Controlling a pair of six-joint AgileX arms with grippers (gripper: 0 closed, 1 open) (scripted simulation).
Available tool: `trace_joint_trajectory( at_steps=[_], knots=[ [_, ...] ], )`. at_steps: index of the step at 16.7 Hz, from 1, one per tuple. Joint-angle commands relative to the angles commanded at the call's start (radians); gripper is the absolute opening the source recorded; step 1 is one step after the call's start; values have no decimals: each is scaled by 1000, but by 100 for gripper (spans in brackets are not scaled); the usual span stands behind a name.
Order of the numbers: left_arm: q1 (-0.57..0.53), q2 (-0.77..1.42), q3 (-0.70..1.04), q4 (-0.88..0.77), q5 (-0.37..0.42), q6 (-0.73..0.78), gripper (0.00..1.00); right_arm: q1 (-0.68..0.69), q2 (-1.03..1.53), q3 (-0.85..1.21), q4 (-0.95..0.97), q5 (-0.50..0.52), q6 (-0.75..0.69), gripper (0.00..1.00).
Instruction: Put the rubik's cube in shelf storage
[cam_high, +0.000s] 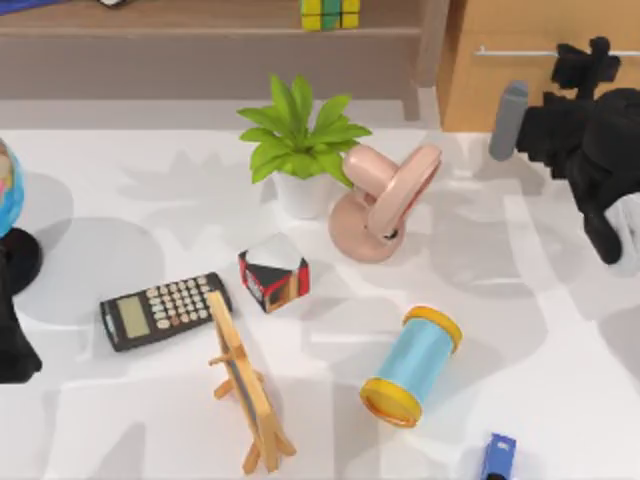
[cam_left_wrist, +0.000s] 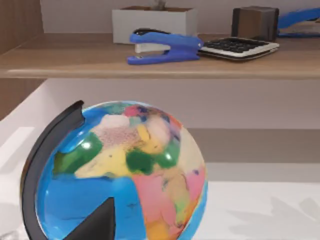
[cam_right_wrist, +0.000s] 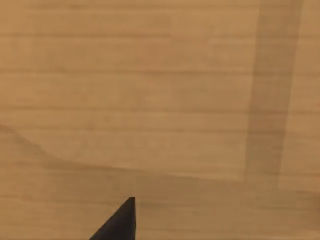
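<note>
White tabletop (cam_high: 560, 340); yellow-green gridded rubik's cube (cam_high: 330, 13) sits on long brown wooden shelf storage (cam_high: 200, 20). Right pincer (cam_high: 585, 65) raised before light wooden drawer cabinet (cam_high: 540, 90), finger state unclear. Left arm (cam_high: 12, 340) parked at left edge.

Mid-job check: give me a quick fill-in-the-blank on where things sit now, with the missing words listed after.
1. The rubik's cube rests on the ____ storage board.
2. The red, black and white cube lies on the table between the calculator and the pink ____.
3. In the left wrist view a ____ stapler lies on the shelf above the globe.

Missing words: shelf; desk fan; blue
</note>
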Motion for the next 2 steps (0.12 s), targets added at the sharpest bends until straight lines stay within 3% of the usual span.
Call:
trace_joint_trajectory(
  at_steps=[2],
  knots=[
    [0, 0, 0, 0, 0, 0, 100, 0, 0, 0, 0, 0, 0, 100]
  ],
)
